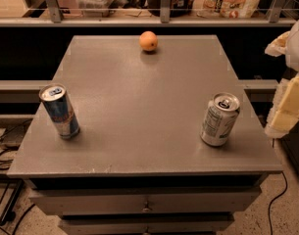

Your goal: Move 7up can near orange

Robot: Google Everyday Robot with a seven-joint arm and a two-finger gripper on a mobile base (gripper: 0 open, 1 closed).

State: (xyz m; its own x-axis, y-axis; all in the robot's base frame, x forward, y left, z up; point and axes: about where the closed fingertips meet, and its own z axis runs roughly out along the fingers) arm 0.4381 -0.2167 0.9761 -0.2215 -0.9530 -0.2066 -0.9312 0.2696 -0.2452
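The 7up can (220, 119) stands upright on the right side of the grey table (144, 106), silver-white with a panel of small text and a pull-tab top. The orange (148, 41) sits near the table's far edge, at the middle. My gripper (287, 102) shows as pale, cream-coloured parts at the right edge of the view, beside and above the table's right edge, to the right of the 7up can and apart from it. It holds nothing that I can see.
A slimmer blue-and-silver can (60, 111) stands upright on the table's left side. Behind the table runs a shelf (139, 19) with bags and boxes. Drawers (146, 205) sit under the tabletop. Cables (2, 155) lie on the floor at left.
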